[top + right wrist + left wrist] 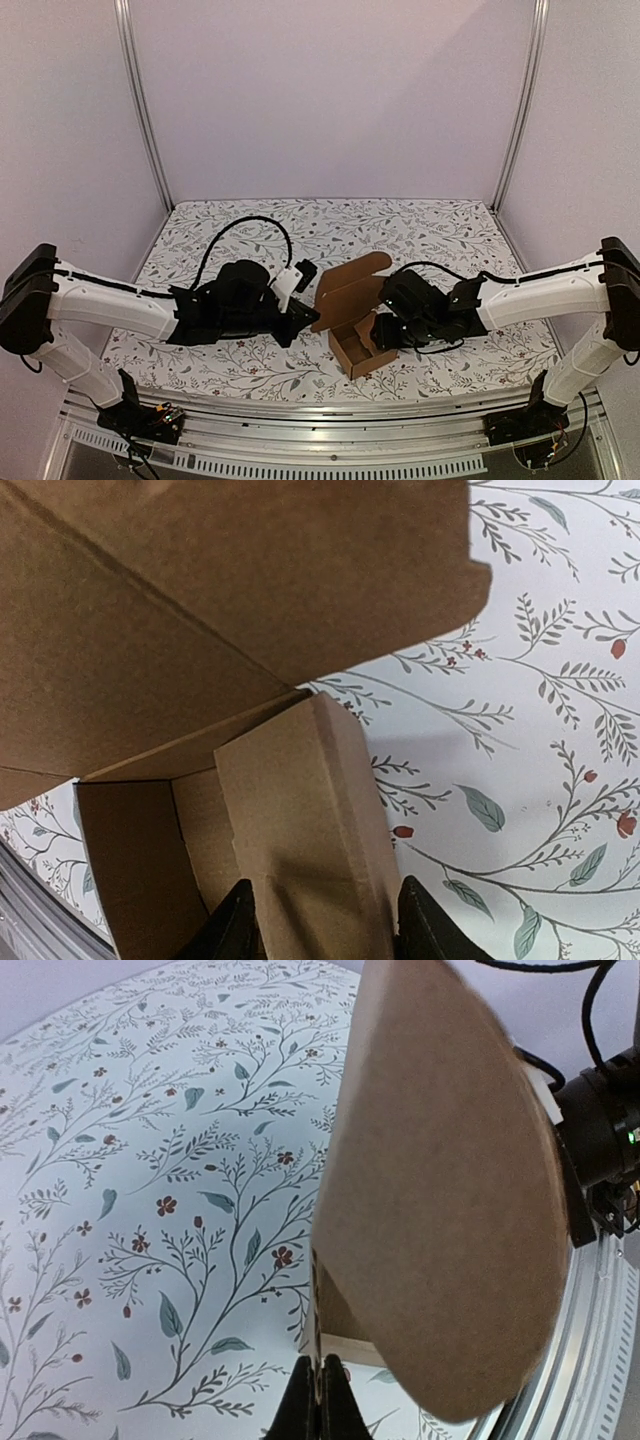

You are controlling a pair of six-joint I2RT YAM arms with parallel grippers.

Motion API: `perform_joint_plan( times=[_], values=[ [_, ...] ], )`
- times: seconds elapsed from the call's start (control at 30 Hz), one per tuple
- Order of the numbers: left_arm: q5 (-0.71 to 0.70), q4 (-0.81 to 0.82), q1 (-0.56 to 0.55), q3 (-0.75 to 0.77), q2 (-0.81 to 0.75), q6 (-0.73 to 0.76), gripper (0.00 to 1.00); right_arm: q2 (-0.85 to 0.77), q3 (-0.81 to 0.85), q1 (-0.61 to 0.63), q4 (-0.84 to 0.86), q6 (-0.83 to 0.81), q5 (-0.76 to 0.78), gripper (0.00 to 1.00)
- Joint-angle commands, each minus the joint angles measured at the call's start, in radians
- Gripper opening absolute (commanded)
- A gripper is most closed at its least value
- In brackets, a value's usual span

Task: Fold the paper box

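The paper box [352, 292] is brown cardboard, part folded, in the middle of the table, with its open tray [362, 355] toward me and its lid flap raised. My left gripper [308, 313] is at the box's left side. In the left wrist view the left gripper [322, 1405] is shut on the thin edge of the large lid flap [440, 1190], near its lower corner. My right gripper [383, 328] is at the box's right side. In the right wrist view the right gripper [330, 932] has its jaws wide apart, straddling a folded side wall flap [300, 820], one finger inside the tray.
The table is covered with a floral cloth [250, 235]. Pale walls and metal posts [143, 110] close the back and sides. A metal rail [330, 415] runs along the near edge. Black cables loop over both arms.
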Motion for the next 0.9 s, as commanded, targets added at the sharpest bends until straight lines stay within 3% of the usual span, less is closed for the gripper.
perform_joint_plan(
  times=[0.0, 0.17, 0.4, 0.87],
  values=[
    [-0.054, -0.138, -0.023, 0.055, 0.014, -0.044, 0.0, 0.048, 0.046, 0.003, -0.036, -0.05, 0.026, 0.42],
    [-0.059, -0.181, -0.023, 0.086, 0.029, -0.119, 0.0, 0.089, 0.08, 0.032, -0.082, -0.086, 0.063, 0.28],
    [-0.034, -0.262, -0.014, 0.124, 0.036, -0.207, 0.0, 0.102, 0.084, 0.056, -0.112, -0.115, 0.064, 0.0],
    [0.2, -0.268, 0.104, 0.108, 0.143, -0.348, 0.0, 0.076, 0.056, 0.129, -0.099, -0.22, 0.1, 0.0]
  ],
)
